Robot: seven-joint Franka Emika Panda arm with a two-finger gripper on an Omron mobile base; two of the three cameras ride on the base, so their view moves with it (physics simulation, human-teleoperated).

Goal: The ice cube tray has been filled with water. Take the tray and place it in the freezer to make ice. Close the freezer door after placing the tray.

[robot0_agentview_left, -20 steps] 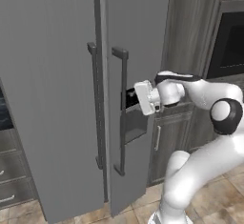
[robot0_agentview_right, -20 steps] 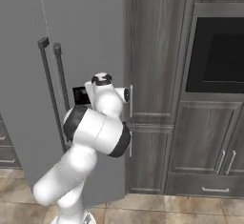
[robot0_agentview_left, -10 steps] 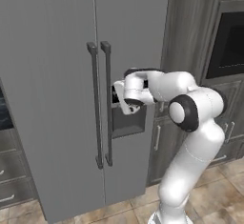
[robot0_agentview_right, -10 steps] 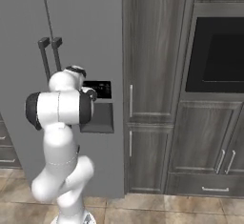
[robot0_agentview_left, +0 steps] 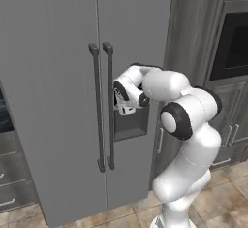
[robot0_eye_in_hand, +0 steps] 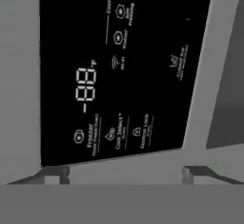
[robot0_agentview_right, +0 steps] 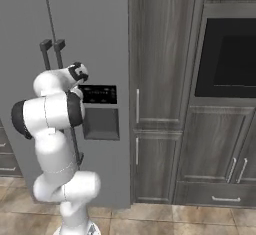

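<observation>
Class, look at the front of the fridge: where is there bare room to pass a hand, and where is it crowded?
Free: the plain grey panel left of the handles, and the freezer door above the dispenser recess. Crowded: around the display panel, where the gripper sits.

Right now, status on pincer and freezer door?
Pincer open, close to black dispenser panel. Tall grey freezer door shut. Nothing held.

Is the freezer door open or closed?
Closed. The freezer door sits flush with the other door, handles side by side.
</observation>
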